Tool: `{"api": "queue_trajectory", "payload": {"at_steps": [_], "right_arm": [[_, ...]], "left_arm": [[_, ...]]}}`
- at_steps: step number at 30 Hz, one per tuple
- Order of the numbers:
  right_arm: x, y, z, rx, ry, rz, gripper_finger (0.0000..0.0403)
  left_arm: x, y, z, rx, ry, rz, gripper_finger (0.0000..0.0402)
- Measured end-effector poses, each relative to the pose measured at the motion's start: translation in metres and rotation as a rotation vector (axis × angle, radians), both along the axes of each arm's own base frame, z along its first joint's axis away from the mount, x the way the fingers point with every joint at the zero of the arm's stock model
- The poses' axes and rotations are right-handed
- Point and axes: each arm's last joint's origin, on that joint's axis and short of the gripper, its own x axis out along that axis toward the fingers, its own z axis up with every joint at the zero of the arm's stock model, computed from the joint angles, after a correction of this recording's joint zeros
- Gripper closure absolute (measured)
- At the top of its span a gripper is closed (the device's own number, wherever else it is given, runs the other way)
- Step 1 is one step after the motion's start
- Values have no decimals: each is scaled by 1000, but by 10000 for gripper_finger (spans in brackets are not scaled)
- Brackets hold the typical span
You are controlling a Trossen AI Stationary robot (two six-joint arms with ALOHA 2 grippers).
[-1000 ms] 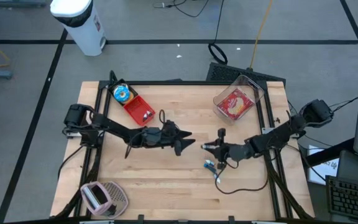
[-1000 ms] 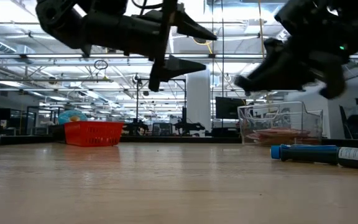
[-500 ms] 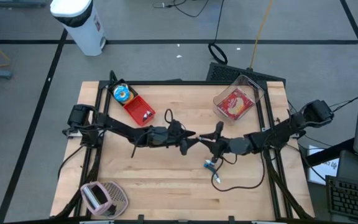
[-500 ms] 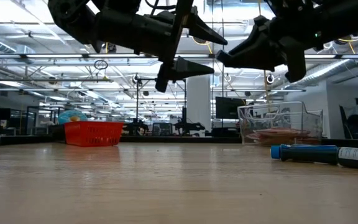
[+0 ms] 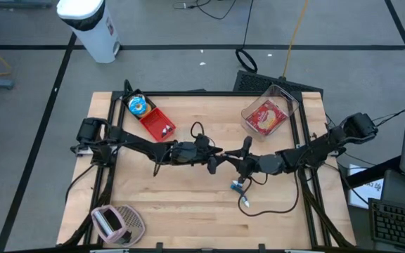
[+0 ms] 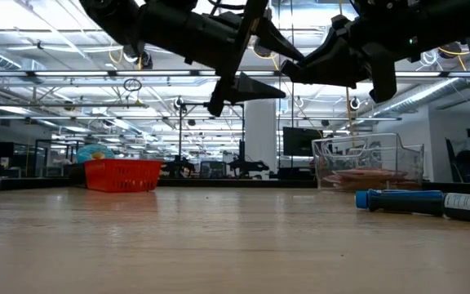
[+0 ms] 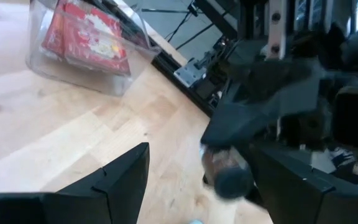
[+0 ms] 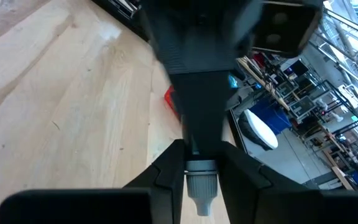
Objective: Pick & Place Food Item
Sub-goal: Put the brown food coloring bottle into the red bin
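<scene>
Both arms have closed in on each other over the middle of the wooden table since a second ago, when their grippers hung well apart. Going left to right in the high view: a pink-and-grey object lies at the near left corner, and a red basket with a blue-and-orange round item at its end sits toward the far left. From there the left arm reaches toward the centre, and the left gripper has its fingers spread wide with nothing between them, pointing at the right arm's tip. Just beside it, the right gripper is narrowed on a small grey capped piece, seen clamped between its fingers in the right wrist view. Below the meeting point a blue-capped marker lies flat on the wood, near a thin black cable. Toward the far right stands a clear plastic bin holding the red food packet.
</scene>
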Motion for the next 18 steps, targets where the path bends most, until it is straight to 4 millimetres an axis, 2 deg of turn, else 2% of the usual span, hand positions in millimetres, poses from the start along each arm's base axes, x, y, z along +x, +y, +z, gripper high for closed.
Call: {"api": "queue_trajectory", "payload": {"at_steps": [9, 18], "right_arm": [[0, 0, 0, -1, 0, -1, 332], [0, -2, -2, -1, 15, -6, 330]], "left_arm": [[3, 7, 3, -13, -7, -20, 128], [14, 6, -9, -38, -5, -33, 129]]}}
